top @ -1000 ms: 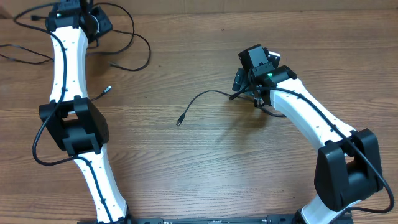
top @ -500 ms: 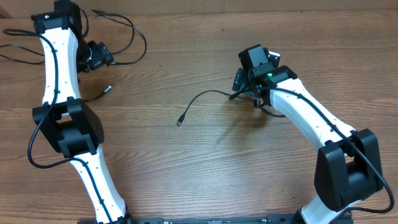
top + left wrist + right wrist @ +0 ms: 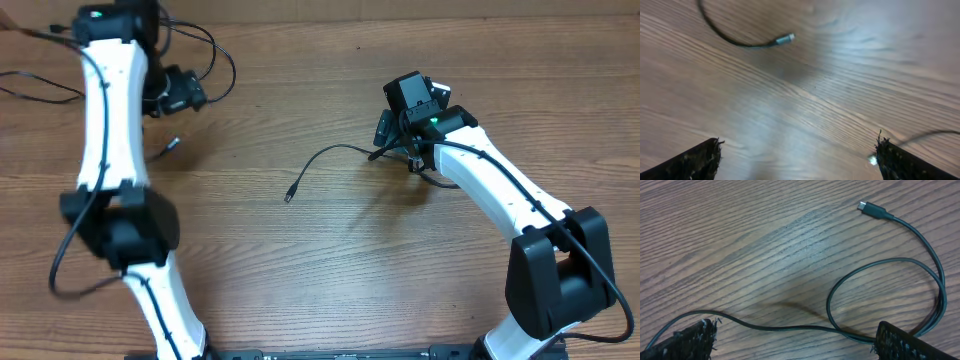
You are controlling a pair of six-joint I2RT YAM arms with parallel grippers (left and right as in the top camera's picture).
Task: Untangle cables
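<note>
The bare wooden bench (image 3: 300, 280) holds one cable (image 3: 790, 327) at mid-bench. It loops beneath the right gripper (image 3: 800, 341), jaws spread wide, with its tail running toward the left edge. The left gripper (image 3: 797, 160), also spread and empty, hovers near the far-left corner's strands (image 3: 228, 60).

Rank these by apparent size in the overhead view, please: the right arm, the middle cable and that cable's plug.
1. right arm, largest by far
2. middle cable, thin but long
3. plug, tiny
</note>
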